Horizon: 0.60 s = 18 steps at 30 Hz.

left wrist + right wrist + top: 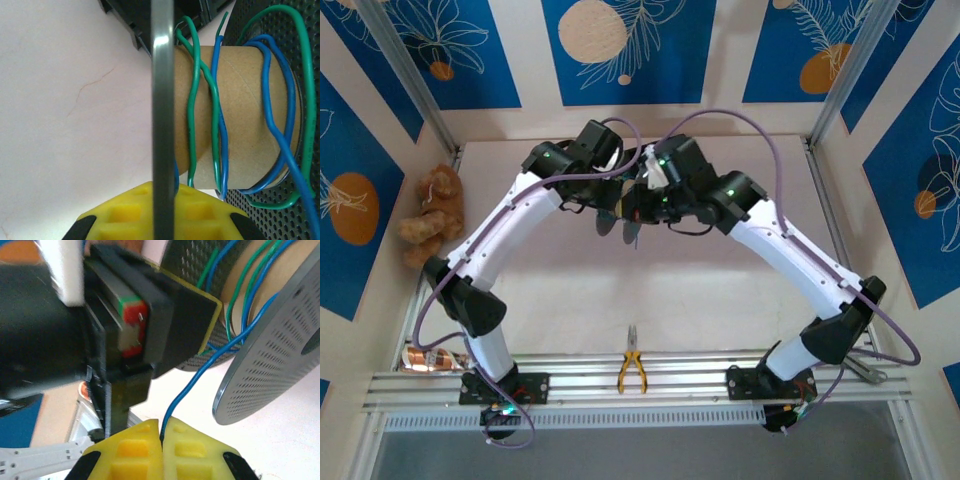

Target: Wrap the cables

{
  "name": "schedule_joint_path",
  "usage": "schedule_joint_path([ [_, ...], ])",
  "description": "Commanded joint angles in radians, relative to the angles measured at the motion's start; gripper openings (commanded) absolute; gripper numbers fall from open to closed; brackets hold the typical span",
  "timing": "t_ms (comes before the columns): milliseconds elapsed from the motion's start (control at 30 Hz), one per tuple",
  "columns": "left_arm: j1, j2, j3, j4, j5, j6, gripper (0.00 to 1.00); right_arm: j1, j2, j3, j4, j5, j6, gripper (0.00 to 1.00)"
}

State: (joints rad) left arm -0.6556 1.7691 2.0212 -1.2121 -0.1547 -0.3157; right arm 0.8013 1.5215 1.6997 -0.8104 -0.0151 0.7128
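Right end effector (161,440) tight on blue cable (200,372), spool (270,355) just beyond.

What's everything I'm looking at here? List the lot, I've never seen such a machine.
table: one, white, under everything
spool: one, cardboard core between dark perforated discs, held in mid-air
green cable: several turns, green, round the spool's core
blue cable: several turns, blue, round the core, one stretch leading off
teddy bear: one, tan, table's left edge
pliers: one, yellow handles, near rail, middle
shiny roll: one, copper, near-left corner
wall panels: several, blue with white leaves, around the table
left arm, right arm: two, white with black joints, meeting mid-table
left hand: one, yellow fingers, shut on a spool disc
right hand: one, yellow fingers, shut on the blue cable
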Motion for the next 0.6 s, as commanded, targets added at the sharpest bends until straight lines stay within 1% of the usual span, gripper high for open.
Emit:
schedule_joint_path([
  [0, 0.035, -0.040, 0.028, 0.135, -0.077, -0.069, 0.00, 0.104, 0.007, -0.028, 0.019, -0.048, -0.005, 0.00],
  [100, 0.040, -0.054, 0.026, 0.147, -0.070, -0.077, 0.00, 0.136, 0.032, -0.053, 0.022, -0.007, -0.009, 0.00],
  [200, 0.040, -0.069, 0.015, 0.164, -0.048, -0.083, 0.00, 0.142, 0.045, -0.057, 0.029, 0.004, -0.010, 0.00],
  [267, 0.040, -0.086, -0.004, 0.183, -0.032, -0.085, 0.00, 0.143, 0.041, -0.051, 0.030, 0.011, -0.010, 0.06],
  [333, 0.039, -0.107, -0.030, 0.199, -0.019, -0.085, 0.00, 0.139, 0.032, -0.035, 0.027, 0.014, -0.016, 0.14],
  [400, 0.039, -0.135, -0.065, 0.223, -0.006, -0.083, 0.00, 0.129, 0.018, -0.020, 0.023, 0.012, -0.022, 0.20],
  [500, 0.040, -0.168, -0.099, 0.242, 0.006, -0.079, 0.00, 0.105, -0.007, -0.022, 0.029, -0.012, -0.025, 0.26],
  [567, 0.040, -0.182, -0.108, 0.243, 0.008, -0.077, 0.00, 0.088, -0.028, -0.039, 0.046, -0.039, -0.026, 0.27],
])
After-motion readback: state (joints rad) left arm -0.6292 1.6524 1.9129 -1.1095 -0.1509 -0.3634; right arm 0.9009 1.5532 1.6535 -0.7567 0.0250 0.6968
